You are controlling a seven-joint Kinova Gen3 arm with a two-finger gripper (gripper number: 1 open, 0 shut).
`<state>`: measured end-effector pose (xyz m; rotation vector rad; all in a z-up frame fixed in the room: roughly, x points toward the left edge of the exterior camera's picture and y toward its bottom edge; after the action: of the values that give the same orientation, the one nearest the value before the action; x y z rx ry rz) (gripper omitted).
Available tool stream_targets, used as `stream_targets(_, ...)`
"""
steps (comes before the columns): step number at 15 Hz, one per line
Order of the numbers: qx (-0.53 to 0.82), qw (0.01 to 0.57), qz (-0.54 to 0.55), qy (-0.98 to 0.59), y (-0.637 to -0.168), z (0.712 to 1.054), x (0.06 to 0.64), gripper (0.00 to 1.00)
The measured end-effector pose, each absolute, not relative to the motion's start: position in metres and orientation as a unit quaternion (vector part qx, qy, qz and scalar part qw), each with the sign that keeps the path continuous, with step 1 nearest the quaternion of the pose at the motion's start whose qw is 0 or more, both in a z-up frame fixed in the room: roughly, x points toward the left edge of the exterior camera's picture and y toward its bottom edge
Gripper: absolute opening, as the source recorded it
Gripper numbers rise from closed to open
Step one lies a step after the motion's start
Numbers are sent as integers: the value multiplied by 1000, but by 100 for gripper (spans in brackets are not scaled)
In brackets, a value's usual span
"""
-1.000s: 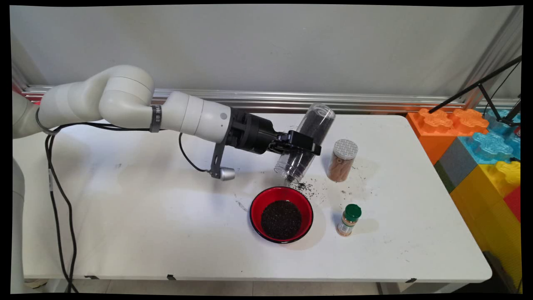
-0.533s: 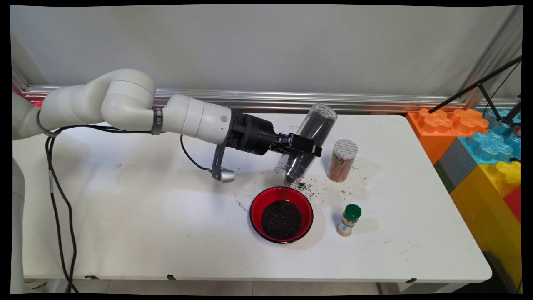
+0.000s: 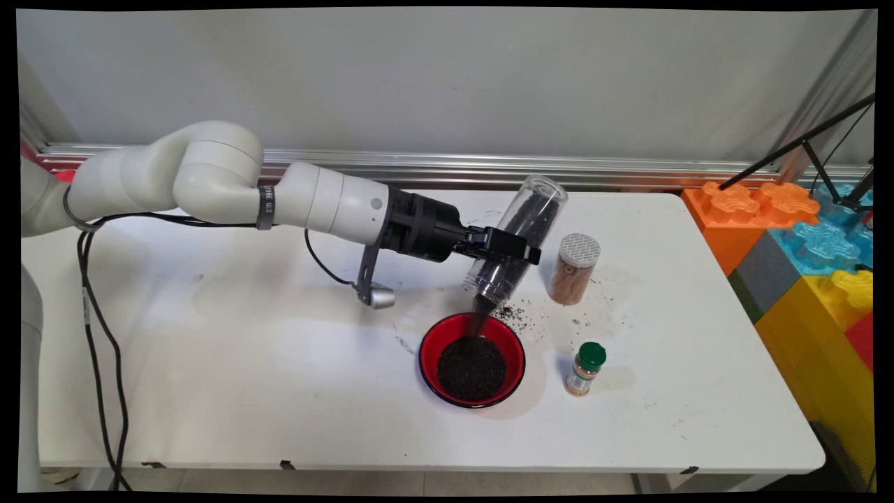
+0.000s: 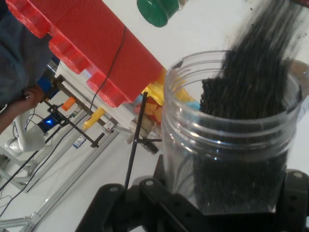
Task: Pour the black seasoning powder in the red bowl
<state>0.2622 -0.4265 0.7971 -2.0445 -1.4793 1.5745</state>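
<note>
My gripper [image 3: 504,246] is clamped around the middle of a clear plastic jar [image 3: 515,239], its fingers pressed against both sides of the jar's wall. I hold the jar tilted steeply, with its closed base up and toward the wall and its open threaded mouth pointing down over the far rim of a red bowl [image 3: 471,359] on the tabletop [image 3: 244,363]. Dark granules [image 3: 482,314] run out of the mouth in a thin stream and land in the bowl, which already holds a dark heap [image 3: 471,367] of the same stuff. More dark granules fill part of the jar.

In the hand view the jar [image 4: 231,130] rises right in front of the linkage, its ribbed neck nearest the top, and the dark granules [image 4: 246,96] slide up past its rim in a blurred streak.

Some spilled granules [image 3: 520,314] lie scattered on the tabletop just beyond the bowl, between it and a second clear jar [image 3: 573,269] that stands upright with a white gridded lid and brownish contents. That jar stands just to the right of the one I hold, apart from it. A small spice bottle [image 3: 585,369] with a green cap stands upright to the right of the bowl, near it but not touching. Large plastic blocks [image 3: 803,237] in orange, blue, yellow and red are stacked off the tabletop's right end.
</note>
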Motion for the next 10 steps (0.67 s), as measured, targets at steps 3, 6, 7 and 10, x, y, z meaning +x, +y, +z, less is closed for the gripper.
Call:
stream_targets(3,-683,84,530,-496,-426,796,262,0)
stream_targets(6,-680,85,533,-497,-426,795,262,0)
stream_targets(7,-679,85,534,-497,-426,795,262,0)
stream_targets(10,-676,86,537,-497,-426,794,261,0)
